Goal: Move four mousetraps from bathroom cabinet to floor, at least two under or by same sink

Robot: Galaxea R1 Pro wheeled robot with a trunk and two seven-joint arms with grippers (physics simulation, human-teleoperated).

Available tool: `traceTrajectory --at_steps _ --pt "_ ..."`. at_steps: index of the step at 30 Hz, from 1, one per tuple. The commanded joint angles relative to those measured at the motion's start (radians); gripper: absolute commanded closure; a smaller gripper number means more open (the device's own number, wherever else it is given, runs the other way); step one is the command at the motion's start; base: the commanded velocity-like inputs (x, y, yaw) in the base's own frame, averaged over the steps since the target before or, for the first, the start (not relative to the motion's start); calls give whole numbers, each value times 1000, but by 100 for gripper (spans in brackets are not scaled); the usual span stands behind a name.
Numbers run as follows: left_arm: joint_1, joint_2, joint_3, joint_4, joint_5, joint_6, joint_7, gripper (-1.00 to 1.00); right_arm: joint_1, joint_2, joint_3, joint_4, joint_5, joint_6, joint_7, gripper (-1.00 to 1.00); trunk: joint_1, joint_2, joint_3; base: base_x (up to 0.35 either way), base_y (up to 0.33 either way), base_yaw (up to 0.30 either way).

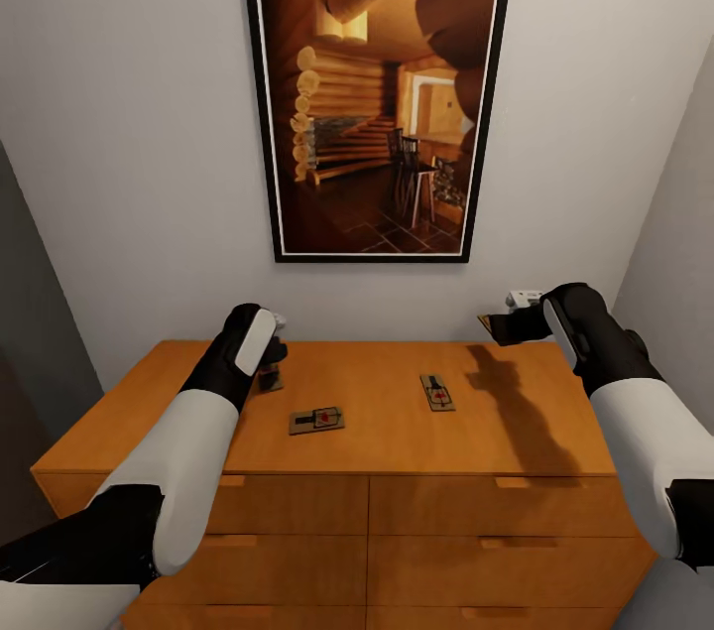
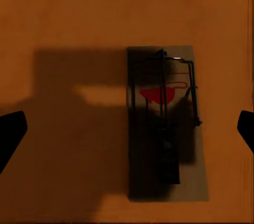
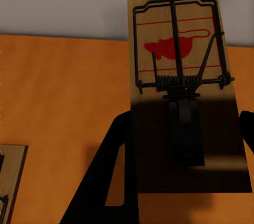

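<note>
The cabinet (image 1: 397,491) stands against a pale grey wall in a narrow corner, with grey walls to either side of it. Its orange-brown wooden top serves as the worktop, and drawer fronts with small handles show below the front edge. A tall black-framed picture (image 1: 382,84) of a log cabin interior hangs on the wall directly above the cabinet.

Two mousetraps lie flat near the middle of the cabinet top, apart from each other: one (image 1: 317,420) toward the front, another (image 1: 436,393) a little farther back. A third mousetrap (image 1: 270,378) lies on the top under the left claw (image 1: 270,357). In the left wrist view this trap (image 2: 165,123) sits in shadow between the spread fingertips (image 2: 10,134), not touched by them.

The right claw (image 1: 506,324) hangs above the cabinet's back right corner, pinching the fourth mousetrap (image 3: 182,86), held clear of the wood.
</note>
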Motion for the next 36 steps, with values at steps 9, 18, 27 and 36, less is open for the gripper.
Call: traceTrajectory --at_steps 9,18,27,36 --pt "-1 -1 4 4 40 -3 15 -100 -1 -1 3 -1 3 3 3 100 0 -1 -1 0 0 0" --pt "-1 -1 4 13 43 -13 17 -100 0 0 3 0 3 3 3 100 0 -1 -1 0 0 0" --pt "-1 -1 3 59 47 -62 22 -100 0 0 3 0 3 3 3 100 0 -1 -1 0 0 0" --pt "-1 -1 1 70 55 -79 23 -100 0 0 3 1 3 3 3 100 0 -1 -1 0 0 0"
